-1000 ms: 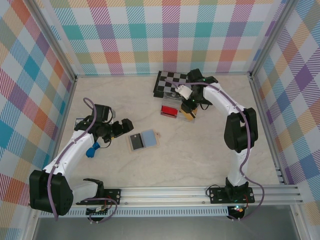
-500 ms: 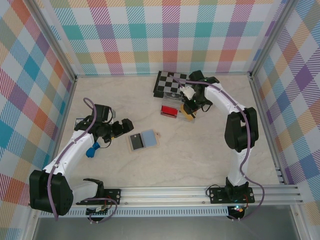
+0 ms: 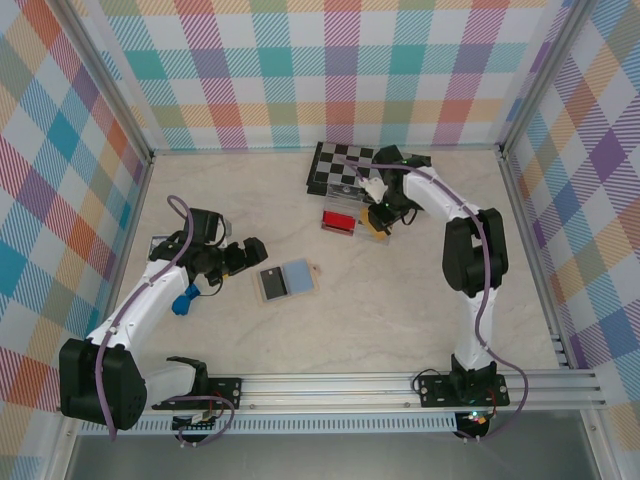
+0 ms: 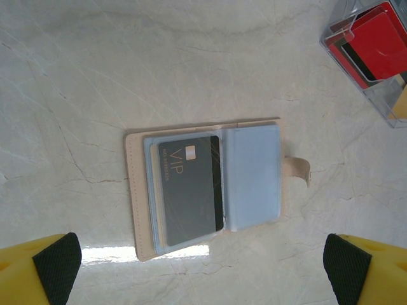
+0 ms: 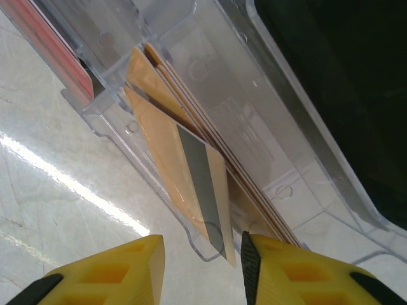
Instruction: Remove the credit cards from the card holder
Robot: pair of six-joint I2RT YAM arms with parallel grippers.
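The card holder (image 4: 254, 175) lies open on the table, light blue panels edged in tan, also seen as the card holder (image 3: 287, 281) from above. A dark grey credit card (image 4: 191, 190) sits in its left panel. My left gripper (image 4: 202, 273) hovers open just to the left of it, touching nothing. Over at the clear tray (image 5: 127, 127), an orange-tan credit card (image 5: 184, 159) with a dark stripe leans in a slot. My right gripper (image 5: 202, 244) straddles its lower corner, jaws apart, with a gap on the left side. A red credit card (image 4: 378, 41) rests in the tray.
A chessboard (image 3: 340, 165) stands right behind the clear tray (image 3: 355, 220) at the back. A small blue object (image 3: 183, 300) lies beside my left arm. Checked walls close the table on three sides.
My right gripper's jaws have narrowed around the orange-tan card and the wrist has shifted slightly over the tray. The left arm and the card holder have not moved.
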